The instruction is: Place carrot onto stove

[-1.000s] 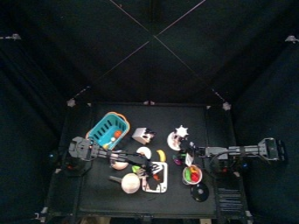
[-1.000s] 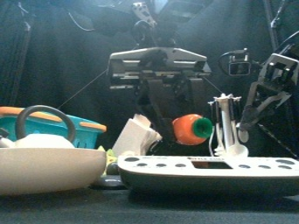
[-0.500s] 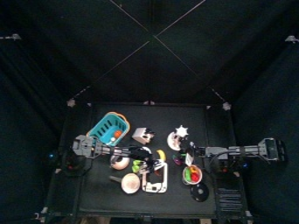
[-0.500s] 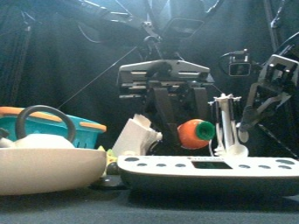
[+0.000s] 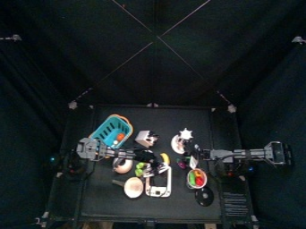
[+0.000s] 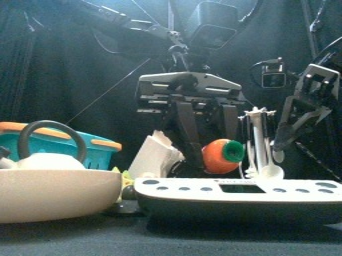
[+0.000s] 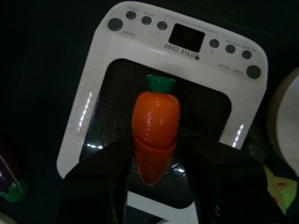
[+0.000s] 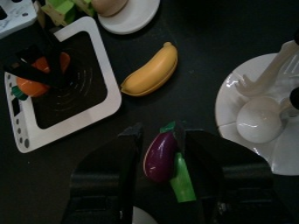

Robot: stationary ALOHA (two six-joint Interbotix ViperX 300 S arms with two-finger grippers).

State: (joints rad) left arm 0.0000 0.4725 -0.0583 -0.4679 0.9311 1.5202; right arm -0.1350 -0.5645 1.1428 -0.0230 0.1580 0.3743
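Orange carrot (image 7: 156, 125) lies between the jaws of the left end effector (image 7: 158, 166), which grasps it above the white stove (image 7: 176, 52)'s dark panel. Lower it level until it rests flat, then spread the jaws. The right end effector (image 8: 163, 144) waits unclenched over an eggplant (image 8: 160, 152).

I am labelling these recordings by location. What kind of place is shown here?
Probably a robot test pen, not a real kitchen: black curtains enclose a small black table crowded with toys, such as a white flat toy stove and an orange plastic carrot.
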